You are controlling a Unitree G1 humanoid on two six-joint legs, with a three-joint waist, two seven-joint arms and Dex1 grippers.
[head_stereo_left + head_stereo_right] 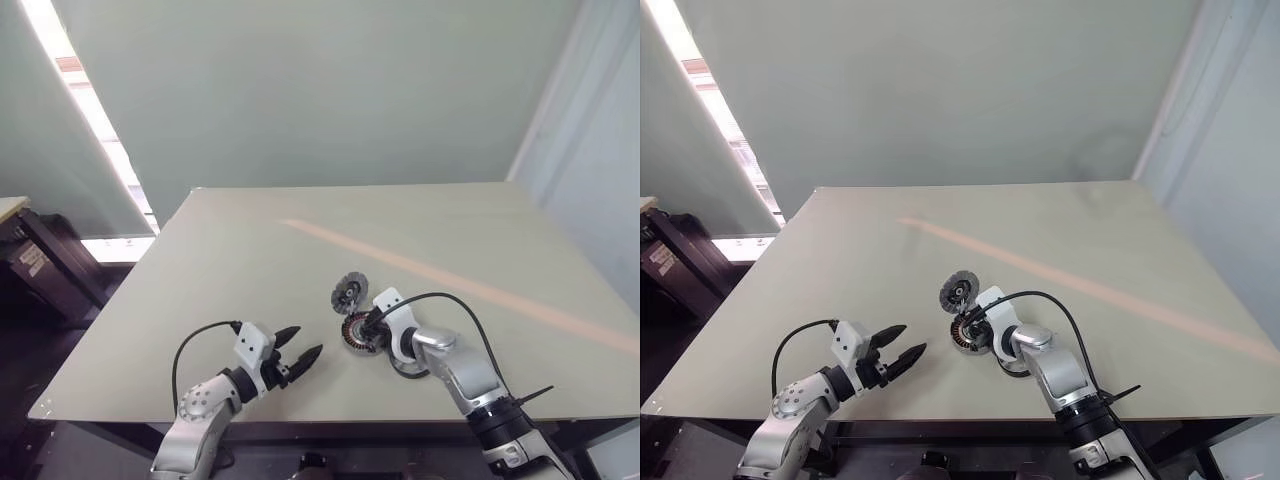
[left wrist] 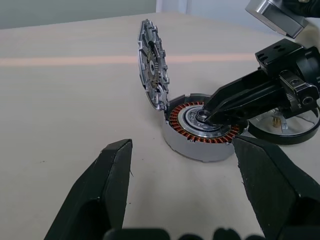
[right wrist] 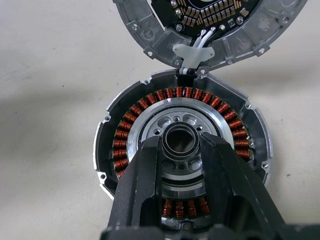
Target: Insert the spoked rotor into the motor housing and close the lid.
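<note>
**Desk:** Where is the motor housing seen?

**Caption:** A short round dark motor housing [image 2: 186,146], ringed with copper-brown windings around a silvery centre, is pictured on the pale grey-green table [image 1: 250,250], near the front edge and slightly right of the middle. Its round grey metal lid [image 2: 152,65] is shown standing upright, swung open at the hinge on the housing's far edge.

**Desk:** And the rotor?

**Caption:** A thin-rimmed metal spoked rotor [image 2: 282,142] is seen lying flat on the table just right of the housing, partly covered by the right arm. Its spokes are mostly hidden.

**Desk:** How are the claws described?

**Caption:** The right claw [image 3: 180,141] is angled down into the open housing, its black fingers [image 3: 145,170] drawn narrow and closed on the raised central collar. The left claw [image 1: 309,339] is held above the table to the near left, well apart from the housing and pointed toward it, fingers spread wide, nothing gripped.
</note>
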